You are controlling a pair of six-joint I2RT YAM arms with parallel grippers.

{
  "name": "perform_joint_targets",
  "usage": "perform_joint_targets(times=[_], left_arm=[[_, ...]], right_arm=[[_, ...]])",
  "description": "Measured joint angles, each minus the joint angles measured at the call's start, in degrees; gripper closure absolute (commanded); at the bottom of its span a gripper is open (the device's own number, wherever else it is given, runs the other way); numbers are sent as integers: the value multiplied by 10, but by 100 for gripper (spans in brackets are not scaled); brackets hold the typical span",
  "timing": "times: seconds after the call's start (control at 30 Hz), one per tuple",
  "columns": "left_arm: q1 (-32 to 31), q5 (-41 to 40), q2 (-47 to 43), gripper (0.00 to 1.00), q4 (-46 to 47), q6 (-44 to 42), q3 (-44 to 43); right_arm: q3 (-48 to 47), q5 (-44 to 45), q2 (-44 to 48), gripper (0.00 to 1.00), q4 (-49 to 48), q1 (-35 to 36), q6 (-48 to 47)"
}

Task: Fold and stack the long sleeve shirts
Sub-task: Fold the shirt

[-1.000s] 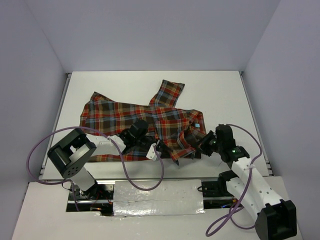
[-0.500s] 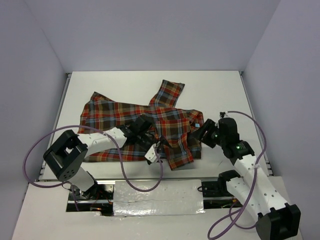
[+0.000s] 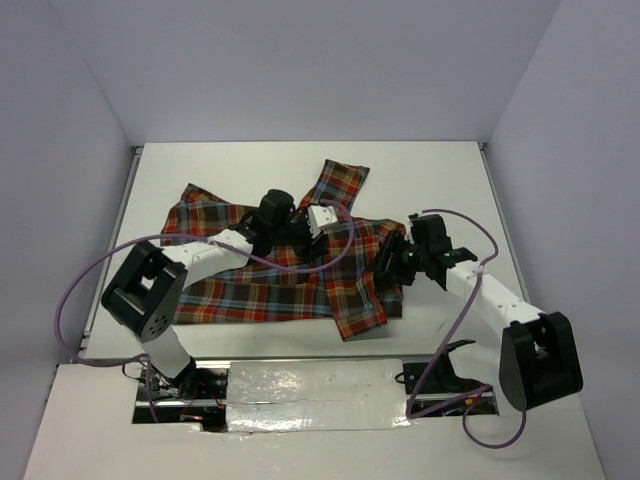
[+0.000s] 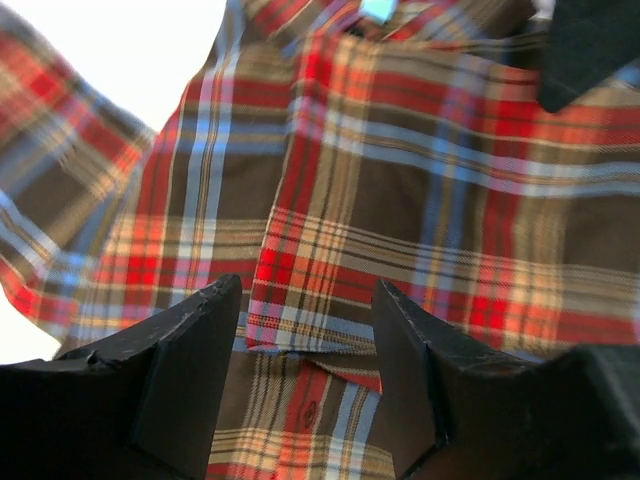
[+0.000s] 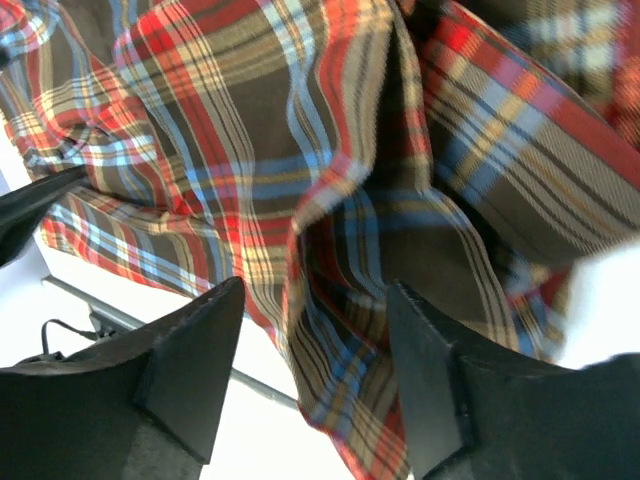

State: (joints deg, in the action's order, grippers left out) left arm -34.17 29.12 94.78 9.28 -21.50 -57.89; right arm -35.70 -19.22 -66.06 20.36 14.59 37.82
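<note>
Letting go, my left gripper (image 4: 305, 300) and right gripper (image 5: 315, 300) now hover released over the shirt (image 3: 250, 295), which seems barely folded.

White arm links (image 3: 490, 298), black joint housings (image 3: 148, 295); purple cables (image 3: 75, 287) looped alongside; matte black wedge-shaped jaws.

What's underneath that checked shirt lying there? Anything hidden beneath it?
The plaid shirt lies rumpled on the white table, which shows around its edges. Toward its right side the cloth is folded over itself. Whatever might lie flat beneath the fabric is covered, so that cannot be seen.
</note>
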Motion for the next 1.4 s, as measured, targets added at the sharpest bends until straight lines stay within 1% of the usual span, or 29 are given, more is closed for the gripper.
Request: perform_joint_targets(times=[0.1, 0.13, 0.2, 0.23, 0.33, 0.47, 0.5, 0.57, 0.6, 0.63, 0.67, 0.73, 0.77, 0.8, 0.93, 1.0, 1.07, 1.13, 1.17, 1.23, 1.33, 1.4], left_arm=[[-8, -43, 35, 31, 15, 39, -10], [-10, -53, 45, 31, 18, 44, -13], [-16, -71, 64, 31, 29, 56, -19], [-17, -79, 71, 31, 34, 62, -19], [-20, -98, 86, 32, 45, 68, -19], [-24, -109, 90, 30, 72, 62, -13], [-24, -109, 90, 30, 77, 57, -13], [-29, -107, 89, 28, 83, 44, -11], [-33, -104, 89, 27, 86, 35, -10], [-36, -100, 88, 27, 87, 28, -8], [-41, -94, 86, 26, 87, 18, -6], [-49, -85, 79, 25, 87, -1, -1], [-52, -80, 74, 24, 86, -12, 3], [-55, -74, 68, 24, 85, -26, 7], [-64, -35, 32, 25, 69, -79, 22], [-68, -8, 5, 27, 52, -119, 32], [-78, 23, -31, 28, 23, -172, 44], [-98, 56, -67, 29, -9, -226, 56], [-112, 69, -82, 32, -20, -260, 64], [-144, 94, -111, 32, -39, -330, 92], [-196, 101, -120, 33, -48, -413, 141], [-225, 98, -104, 33, -43, -446, 162]], right_arm=[[-8, -15, -41, 57, -30, 1, -2], [-10, -19, -52, 72, -38, 1, -3], [-11, -24, -75, 88, -53, 1, -4], [-11, -24, -83, 100, -54, -1, -3], [-9, -22, -90, 100, -53, -12, -1], [-3, -8, -74, 100, -50, -44, -2], [-3, -6, -70, 97, -49, -51, -2], [-2, 1, -64, 88, -49, -62, -1], [-2, 4, -64, 75, -49, -65, 0], [-1, 6, -64, 69, -49, -66, 2], [1, 6, -66, 66, -49, -67, 1], [4, 4, -73, 61, -49, -67, 1], [5, 3, -78, 56, -49, -67, 2], [5, 3, -83, 55, -46, -67, 2], [2, 14, -78, 44, -23, -67, -10], [-2, 30, -59, 43, 4, -67, -20], [-3, 52, -18, 43, 35, -67, -30], [-3, 65, 31, 46, 60, -67, -37], [-3, 65, 54, 49, 71, -67, -39], [10, 57, 93, 51, 75, -67, -43], [61, 31, 131, 50, 81, -67, -41], [97, 18, 139, 48, 92, -67, -37]])
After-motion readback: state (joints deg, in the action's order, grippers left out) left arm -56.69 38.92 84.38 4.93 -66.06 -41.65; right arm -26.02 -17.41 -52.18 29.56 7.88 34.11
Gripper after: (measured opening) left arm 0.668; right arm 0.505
